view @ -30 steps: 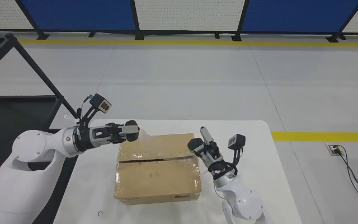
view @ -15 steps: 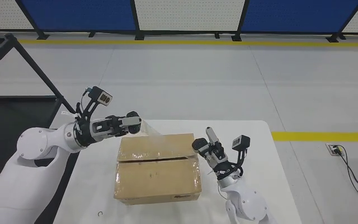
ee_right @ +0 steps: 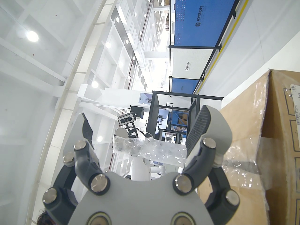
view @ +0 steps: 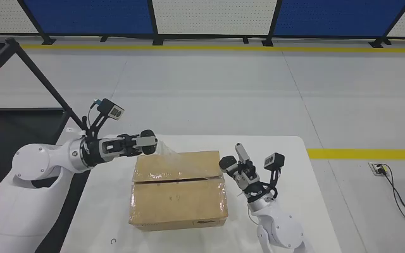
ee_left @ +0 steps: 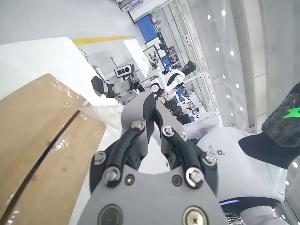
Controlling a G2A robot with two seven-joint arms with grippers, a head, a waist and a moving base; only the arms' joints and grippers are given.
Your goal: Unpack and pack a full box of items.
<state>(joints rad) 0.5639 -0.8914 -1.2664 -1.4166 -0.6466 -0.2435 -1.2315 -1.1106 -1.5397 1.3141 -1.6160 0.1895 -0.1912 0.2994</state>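
Top view, left end effector (view: 154, 140) — pinching tape (view: 166, 149) (clear)

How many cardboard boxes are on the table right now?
1. The cardboard box sits on the table between the left gripper and right gripper, flaps closed; any inside it would be hidden.

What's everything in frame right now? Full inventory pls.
cardboard box: one, brown, mid-table, top flaps closed.
tape strip: one, clear, runs from the box's top to the left gripper.
small ring: one, dark, near the table's front edge.
table: one, white.
partition panels: several, blue and white, across the floor behind.
left gripper: shut on the tape strip.
right gripper: open, beside the box.
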